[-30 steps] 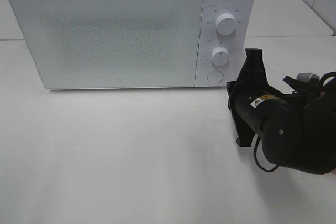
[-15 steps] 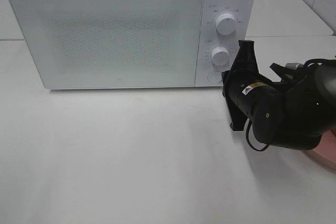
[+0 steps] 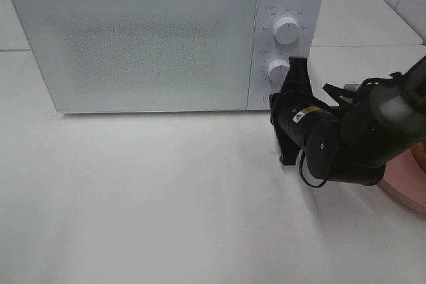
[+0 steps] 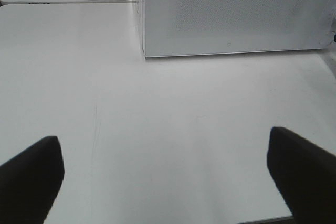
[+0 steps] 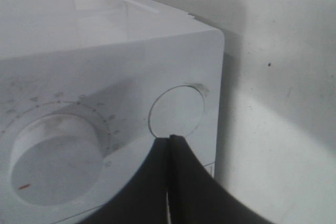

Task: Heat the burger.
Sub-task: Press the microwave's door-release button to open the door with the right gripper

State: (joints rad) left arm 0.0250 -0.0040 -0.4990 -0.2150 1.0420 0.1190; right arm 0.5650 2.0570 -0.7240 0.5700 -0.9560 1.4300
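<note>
R gripper (image 5: pixel 169 140) pinched shut, tips at rim of microwave (image 3: pixel 146 38) round button (image 5: pixel 176 109).
L gripper (image 4: pixel 165 182) spread wide over table (image 3: pixel 166 197) (holds nothing); burger (image 3: pixel 422 156) only a sliver at frame edge, on pink plate (image 3: pixel 403 194) right of microwave.

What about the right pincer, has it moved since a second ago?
Yes. The right pincer moved left toward the microwave, its tips now at the round button.

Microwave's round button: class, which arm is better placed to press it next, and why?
Right. The right gripper, shut, points straight at the round button, close up. The left gripper hangs open over the table by the microwave's other end.
</note>
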